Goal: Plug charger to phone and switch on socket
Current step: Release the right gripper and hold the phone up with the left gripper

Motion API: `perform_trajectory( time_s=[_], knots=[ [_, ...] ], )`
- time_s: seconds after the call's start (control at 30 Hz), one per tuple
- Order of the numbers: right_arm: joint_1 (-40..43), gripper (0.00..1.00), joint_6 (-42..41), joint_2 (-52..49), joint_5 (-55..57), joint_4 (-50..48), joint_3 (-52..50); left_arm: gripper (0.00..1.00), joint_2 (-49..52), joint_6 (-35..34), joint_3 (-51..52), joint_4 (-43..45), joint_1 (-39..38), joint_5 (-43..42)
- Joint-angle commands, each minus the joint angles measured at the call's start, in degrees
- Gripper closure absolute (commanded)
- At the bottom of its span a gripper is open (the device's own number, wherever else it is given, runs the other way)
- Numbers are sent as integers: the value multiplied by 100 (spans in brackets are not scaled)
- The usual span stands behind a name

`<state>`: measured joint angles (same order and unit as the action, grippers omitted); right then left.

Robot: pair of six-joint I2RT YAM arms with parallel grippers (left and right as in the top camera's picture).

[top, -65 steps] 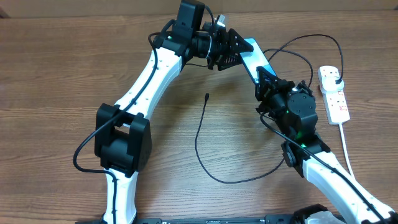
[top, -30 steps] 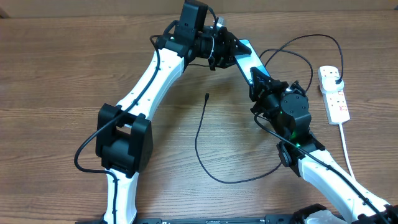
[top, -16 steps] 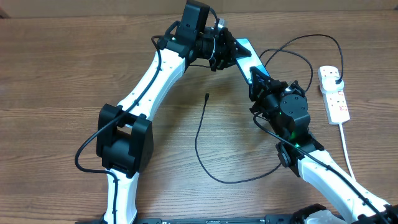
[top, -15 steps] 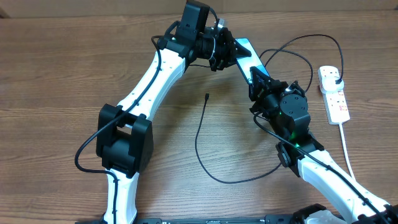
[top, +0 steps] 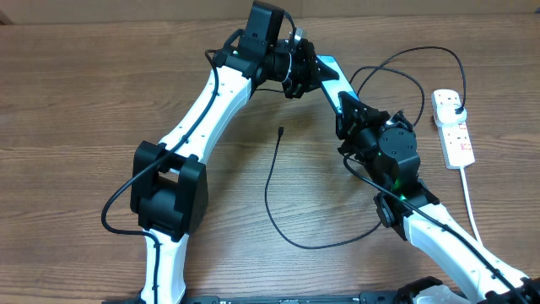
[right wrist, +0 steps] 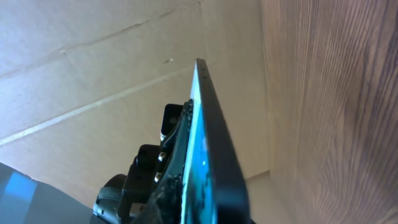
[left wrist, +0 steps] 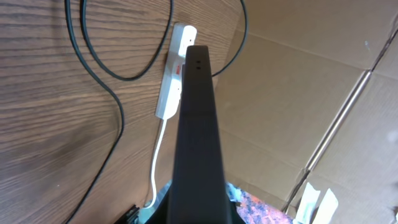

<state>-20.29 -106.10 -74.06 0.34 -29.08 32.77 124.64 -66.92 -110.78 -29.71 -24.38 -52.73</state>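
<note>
The phone [top: 336, 76], black-framed with a lit teal screen, is held off the table at the back centre, spanning both grippers. My left gripper [top: 310, 72] is shut on its far end; the left wrist view shows the phone [left wrist: 196, 137] edge-on, running away from the jaws. My right gripper [top: 344, 105] straddles the near end, and the phone [right wrist: 208, 155] sits between its fingers; how tight the grip is does not show. The charger's black cable has its connector tip [top: 280, 130] lying free on the wood. It loops right to a plug in the white socket [top: 451, 127].
The socket's thick white cord [top: 469, 194] runs along the right side toward the front edge. The black cable curves across the table's middle [top: 278, 224]. A cardboard wall [left wrist: 298, 93] stands behind the table. The socket [left wrist: 174, 74] lies to the right of the raised phone.
My left gripper's jaws have closed onto the phone's far end. The right gripper and the phone have shifted slightly left.
</note>
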Motion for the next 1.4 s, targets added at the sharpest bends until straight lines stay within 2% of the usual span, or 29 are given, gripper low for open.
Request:
perform_trajectory(
  time_s=[0.0, 0.2, 0.6, 0.73, 0.97, 1.03, 1.13, 1.23, 1.37],
  knots=[
    [-66, 79, 111, 37, -83, -42, 140, 96, -57, 404, -118, -7, -39, -26],
    [-66, 67, 111, 37, -83, 50, 138, 96, -57, 734, -118, -7, -22, -72],
    [-63, 59, 168, 37, -107, 509, 138, 96, -57, 1596, -118, -103, 251, -518],
    [-59, 53, 1156, 37, -195, 791, 138, 96, -57, 2076, -118, -575, 400, -579],
    [-52, 52, 2581, 37, -348, 1665, 138, 96, -57, 3475, -118, -1449, 796, -822],
    [-52, 48, 3416, 37, -660, 1727, 138, 96, -57, 3801, -118, -1554, 957, -1113],
    [-33, 48, 4557, 37, -1248, 1683, 149, 96, -57, 4238, -118, -1657, 1237, -1690],
    [85, 48, 4813, 37, -1738, 1714, 170, 96, -57, 4522, -118, -1794, 1506, -2076],
    [243, 50, 5248, 33, -2218, 2492, 654, 96, -59, 4599, -118, -2031, 1886, -2214]
  ],
)
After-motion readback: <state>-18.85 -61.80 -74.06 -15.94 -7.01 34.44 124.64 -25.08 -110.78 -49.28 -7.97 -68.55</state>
